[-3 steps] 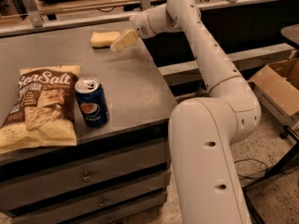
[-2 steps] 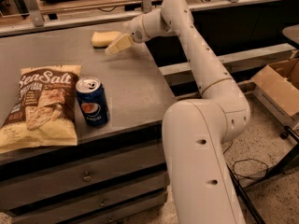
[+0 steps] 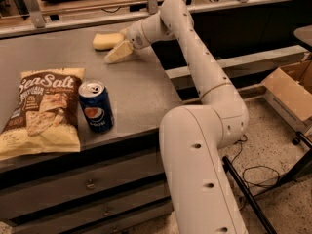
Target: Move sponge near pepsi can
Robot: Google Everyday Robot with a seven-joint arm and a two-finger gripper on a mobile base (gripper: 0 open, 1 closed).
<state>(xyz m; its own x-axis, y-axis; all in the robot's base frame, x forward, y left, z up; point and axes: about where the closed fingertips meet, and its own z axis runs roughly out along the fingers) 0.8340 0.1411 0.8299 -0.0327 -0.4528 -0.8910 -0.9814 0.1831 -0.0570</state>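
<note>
The pale-yellow sponge (image 3: 106,40) lies at the far side of the grey table (image 3: 141,89). My gripper (image 3: 118,52) hangs just in front of and to the right of the sponge, close to the tabletop, at or almost touching the sponge's near edge. The dark blue pepsi can (image 3: 96,106) stands upright near the table's front edge, well in front of the sponge.
A large yellow-and-brown Sea Salt chip bag (image 3: 43,112) lies flat just left of the can. My white arm (image 3: 195,67) reaches over the table's right edge. A cardboard box (image 3: 291,89) sits on the floor at right. A wooden shelf runs behind the table.
My gripper has moved left and a little lower, closer to the sponge. The sponge has shifted slightly left; the can and chip bag have not moved.
</note>
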